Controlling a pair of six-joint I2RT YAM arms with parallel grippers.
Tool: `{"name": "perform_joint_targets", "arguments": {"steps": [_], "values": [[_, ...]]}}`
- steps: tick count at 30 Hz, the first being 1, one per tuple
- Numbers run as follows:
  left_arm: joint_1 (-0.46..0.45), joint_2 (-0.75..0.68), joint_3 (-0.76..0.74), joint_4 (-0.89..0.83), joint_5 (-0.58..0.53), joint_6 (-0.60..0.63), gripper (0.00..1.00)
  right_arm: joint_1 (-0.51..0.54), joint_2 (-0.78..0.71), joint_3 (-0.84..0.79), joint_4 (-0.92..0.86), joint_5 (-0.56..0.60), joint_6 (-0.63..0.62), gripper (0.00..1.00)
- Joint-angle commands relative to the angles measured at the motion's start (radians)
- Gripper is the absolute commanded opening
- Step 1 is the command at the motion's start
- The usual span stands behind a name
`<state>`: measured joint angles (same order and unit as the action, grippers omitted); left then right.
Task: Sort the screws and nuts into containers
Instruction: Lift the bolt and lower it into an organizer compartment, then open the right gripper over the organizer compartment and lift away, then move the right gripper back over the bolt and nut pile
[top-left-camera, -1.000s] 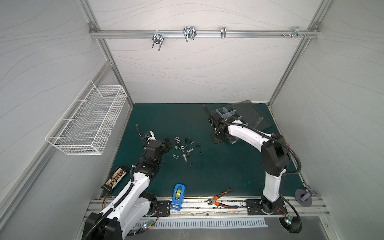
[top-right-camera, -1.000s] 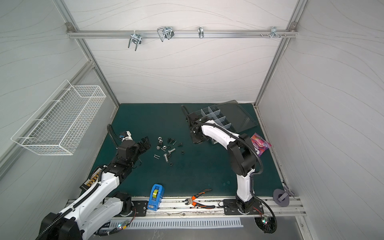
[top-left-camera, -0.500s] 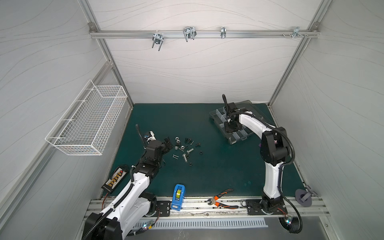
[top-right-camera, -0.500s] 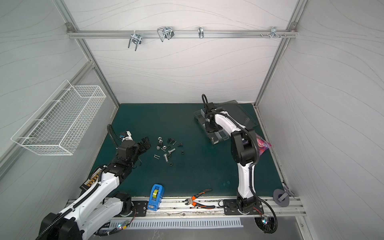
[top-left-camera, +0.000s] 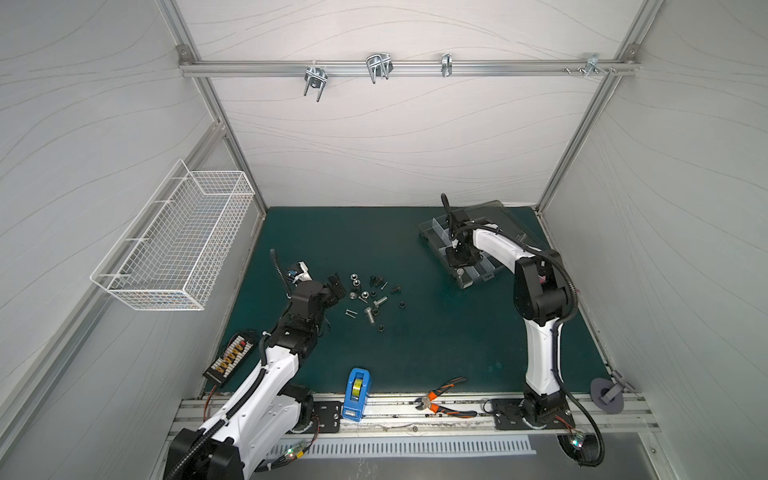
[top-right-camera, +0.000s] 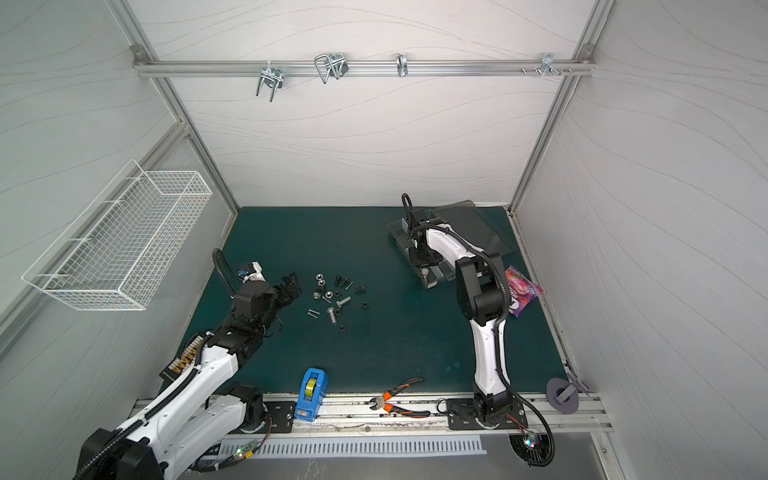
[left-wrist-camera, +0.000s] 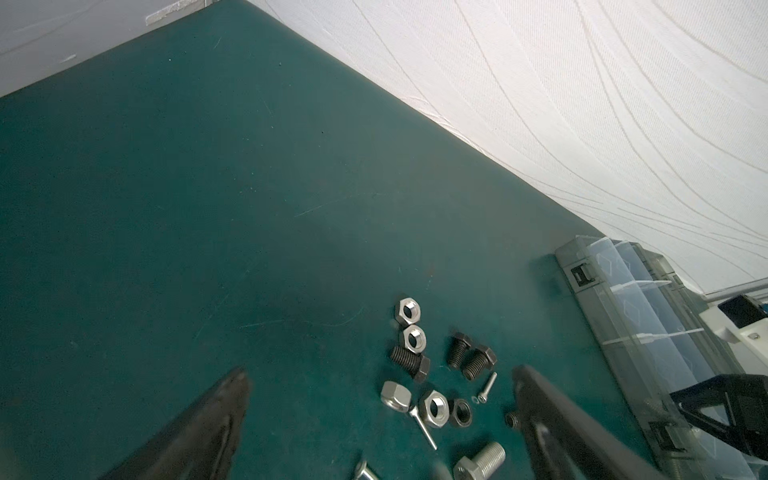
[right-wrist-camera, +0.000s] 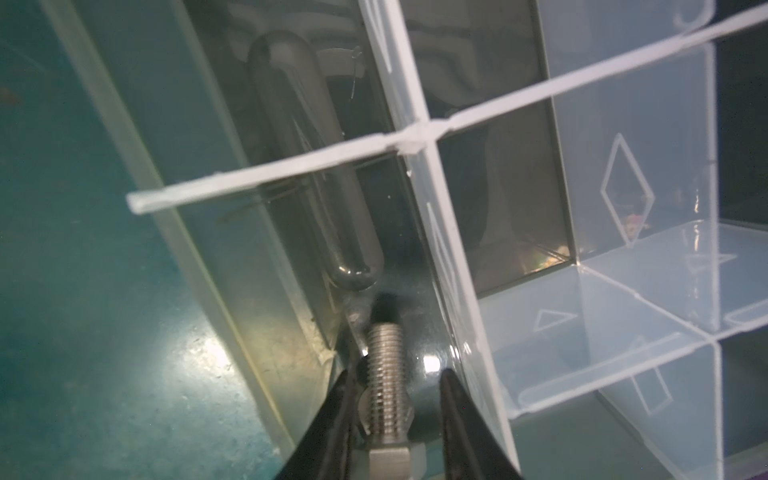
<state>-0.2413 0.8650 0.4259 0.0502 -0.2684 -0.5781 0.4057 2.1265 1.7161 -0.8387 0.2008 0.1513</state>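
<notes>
Right wrist view: silver bolt (right-wrist-camera: 384, 374) is being set into an edge compartment (right-wrist-camera: 419, 316) of the organizer box (right-wrist-camera: 419, 137), where it belongs.
Right hand (right-wrist-camera: 398, 376): jaws closed on the bolt's head, so it is still held.
Left hand (left-wrist-camera: 380, 372): wide open and empty, idle just beside the loose screws (left-wrist-camera: 478, 361) and nuts (left-wrist-camera: 409, 309).
Counter (top-left-camera: 415, 345): the pile sits well apart from the box, so each piece must be carried across.
</notes>
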Motion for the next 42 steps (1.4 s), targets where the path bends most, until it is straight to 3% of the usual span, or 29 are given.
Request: {"name": "perform_joint_targets", "arguments": {"steps": [1,10,20,25,31,42], "values": [[-0.001,-0.013,0.039,0.006,-0.001,-0.013,1.00,-0.001,-0.041,0.013,-0.022,-0.011,-0.010,0.38],[-0.001,-0.018,0.037,-0.001,-0.005,-0.014,1.00,0.064,-0.223,-0.067,-0.023,-0.006,0.022,0.40],[-0.001,-0.025,0.038,-0.011,-0.030,-0.018,1.00,0.346,-0.343,-0.209,0.012,-0.021,0.113,0.39],[-0.001,-0.038,0.035,-0.019,-0.051,-0.030,1.00,0.486,-0.307,-0.234,0.086,-0.144,0.162,0.37],[-0.001,-0.072,0.024,-0.027,-0.075,-0.042,1.00,0.617,-0.185,-0.154,0.112,-0.197,0.172,0.34],[-0.002,-0.109,0.013,-0.042,-0.086,-0.046,1.00,0.684,-0.038,-0.041,0.080,-0.210,0.156,0.34]]}}
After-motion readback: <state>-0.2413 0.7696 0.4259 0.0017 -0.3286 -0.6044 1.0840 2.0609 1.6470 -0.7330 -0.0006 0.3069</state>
